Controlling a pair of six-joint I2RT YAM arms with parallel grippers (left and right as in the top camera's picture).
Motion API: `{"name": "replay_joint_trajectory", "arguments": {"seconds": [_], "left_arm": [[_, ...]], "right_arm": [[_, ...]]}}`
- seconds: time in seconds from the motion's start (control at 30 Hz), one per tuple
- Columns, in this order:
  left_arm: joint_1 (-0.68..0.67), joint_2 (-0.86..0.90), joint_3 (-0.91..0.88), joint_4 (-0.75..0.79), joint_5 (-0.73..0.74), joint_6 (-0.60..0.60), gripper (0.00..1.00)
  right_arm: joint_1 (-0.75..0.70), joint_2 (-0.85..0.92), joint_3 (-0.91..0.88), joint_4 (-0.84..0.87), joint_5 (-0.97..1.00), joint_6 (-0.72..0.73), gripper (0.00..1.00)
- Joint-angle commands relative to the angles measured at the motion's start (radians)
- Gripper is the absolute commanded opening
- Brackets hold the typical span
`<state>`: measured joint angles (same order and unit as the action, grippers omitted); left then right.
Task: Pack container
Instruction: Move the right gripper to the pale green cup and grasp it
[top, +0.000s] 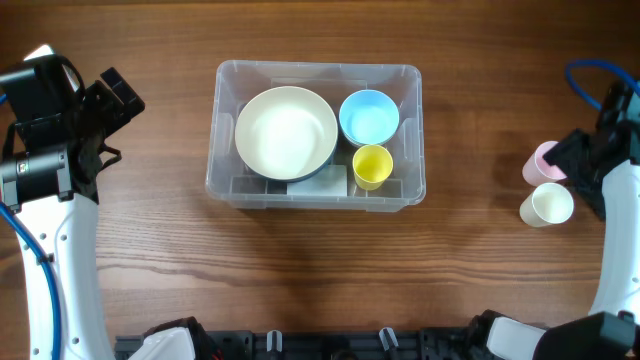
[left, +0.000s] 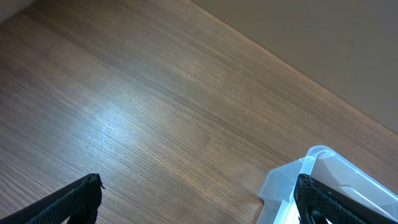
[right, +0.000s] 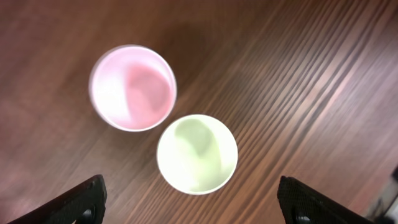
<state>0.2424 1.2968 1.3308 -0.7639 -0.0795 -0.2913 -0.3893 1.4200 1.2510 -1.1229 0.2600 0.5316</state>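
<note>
Noted in container (top: 318, 70): cream bowl (top: 286, 132), blue bowl (top: 369, 116), yellow cup (top: 372, 165), white label (top: 318, 183), print unreadable. Left gripper (left: 199, 199) spread. Right gripper (right: 189, 205) spread by pink cup (right: 132, 87), pale cup (right: 197, 154).

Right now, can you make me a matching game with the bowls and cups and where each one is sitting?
Things:
1. big cream bowl
2. blue bowl
3. yellow cup
4. pink cup

Places, as seen in the overhead view:
A. on the table, outside the container
B. in the left part of the container
C. in the top right corner of the container
D. in the container, just below the blue bowl

Pairs: 1-B, 2-C, 3-D, 4-A
</note>
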Motion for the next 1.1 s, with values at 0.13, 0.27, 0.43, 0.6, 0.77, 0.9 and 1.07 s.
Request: {"name": "replay_joint_trajectory", "arguments": {"seconds": [0.13,0.27,0.43,0.6,0.77,0.9,1.07], "left_arm": [[0.005,-0.005,0.011,-0.001,0.011,-0.009,1.00],[0.005,-0.005,0.011,-0.001,0.011,-0.009,1.00],[0.005,-0.005,0.011,-0.001,0.011,-0.009,1.00],[0.005,-0.005,0.011,-0.001,0.011,-0.009,1.00],[0.005,-0.005,0.011,-0.001,0.011,-0.009,1.00],[0.005,-0.005,0.011,-0.001,0.011,-0.009,1.00],[0.005,-0.005,0.011,-0.001,0.011,-0.009,1.00]], "right_arm": [[-0.076,-0.004,-0.147,0.087,-0.134,0.057,0.88],[-0.113,-0.004,-0.211,0.131,-0.143,0.081,0.84],[-0.153,-0.004,-0.316,0.208,-0.161,0.082,0.77],[-0.176,-0.004,-0.409,0.310,-0.169,0.079,0.68],[-0.176,-0.004,-0.412,0.334,-0.169,0.076,0.14],[-0.176,-0.004,-0.412,0.341,-0.178,0.078,0.04],[-0.175,-0.004,-0.413,0.341,-0.203,0.069,0.04]]}}
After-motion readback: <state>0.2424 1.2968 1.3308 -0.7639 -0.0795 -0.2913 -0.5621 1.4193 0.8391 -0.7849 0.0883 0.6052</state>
